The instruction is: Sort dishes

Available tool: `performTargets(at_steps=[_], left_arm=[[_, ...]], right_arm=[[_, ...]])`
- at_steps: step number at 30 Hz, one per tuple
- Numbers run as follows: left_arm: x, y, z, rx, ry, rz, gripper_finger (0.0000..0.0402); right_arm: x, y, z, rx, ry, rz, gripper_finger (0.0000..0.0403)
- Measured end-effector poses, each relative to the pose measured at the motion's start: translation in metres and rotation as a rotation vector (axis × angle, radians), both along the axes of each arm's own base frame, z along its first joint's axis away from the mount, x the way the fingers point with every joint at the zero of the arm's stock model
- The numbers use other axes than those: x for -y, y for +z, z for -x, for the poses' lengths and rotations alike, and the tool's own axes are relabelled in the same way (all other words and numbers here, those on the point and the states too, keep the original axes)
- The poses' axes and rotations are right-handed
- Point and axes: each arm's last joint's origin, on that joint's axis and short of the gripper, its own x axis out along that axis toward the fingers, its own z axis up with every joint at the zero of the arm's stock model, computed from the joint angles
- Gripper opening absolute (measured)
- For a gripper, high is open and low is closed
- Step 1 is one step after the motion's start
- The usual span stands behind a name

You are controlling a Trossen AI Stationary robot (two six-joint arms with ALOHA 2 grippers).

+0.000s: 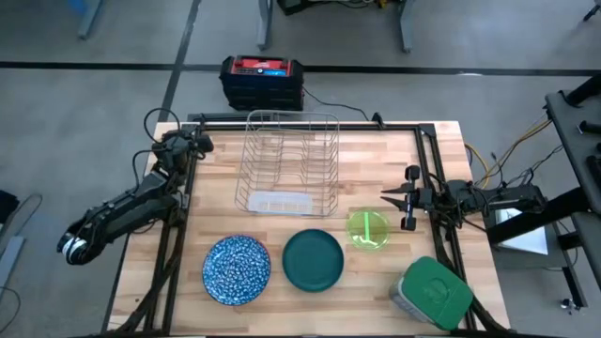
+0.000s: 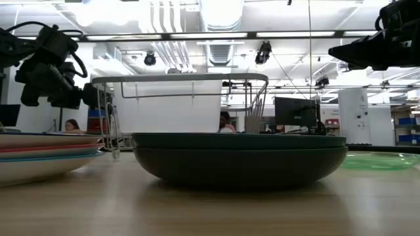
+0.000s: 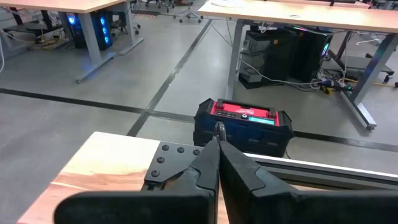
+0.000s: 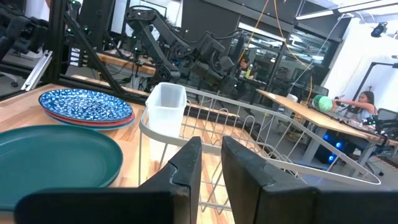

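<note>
A blue-speckled plate [image 1: 237,269] tops a stack of plates [image 2: 39,154] on the near left of the table; a red-rimmed plate [image 4: 93,118] shows under it. Next to it lies a dark green plate [image 1: 313,259]. A neon-green plate [image 1: 367,229] rests on its base right of that. My left gripper [image 3: 217,134] hangs shut over the table's far left corner [image 1: 202,144], holding nothing. My right gripper [image 1: 387,195] hovers level at the right side, just beyond the neon-green plate. It points toward the rack, its fingers [image 4: 189,158] a narrow gap apart with nothing between them.
A silver wire rack [image 1: 286,161] with a white holder [image 4: 166,109] stands at the far middle. A grey container with a green lid [image 1: 432,293] lies at the near right corner. A black and red box [image 1: 262,81] sits on the floor beyond the table.
</note>
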Motion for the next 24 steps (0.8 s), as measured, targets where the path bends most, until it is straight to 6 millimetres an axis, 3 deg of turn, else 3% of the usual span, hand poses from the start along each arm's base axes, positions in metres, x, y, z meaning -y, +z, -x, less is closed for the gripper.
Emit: performTargets(at_steps=[7, 24], left_arm=[[0.0000, 0.0000, 0.0000, 0.000, 0.000, 0.000, 0.0000], [0.0000, 0.0000, 0.0000, 0.000, 0.000, 0.000, 0.0000]], right_arm=[[0.0000, 0.0000, 0.0000, 0.000, 0.000, 0.000, 0.0044], [0.0000, 0.0001, 0.0000, 0.000, 0.000, 0.000, 0.0069]])
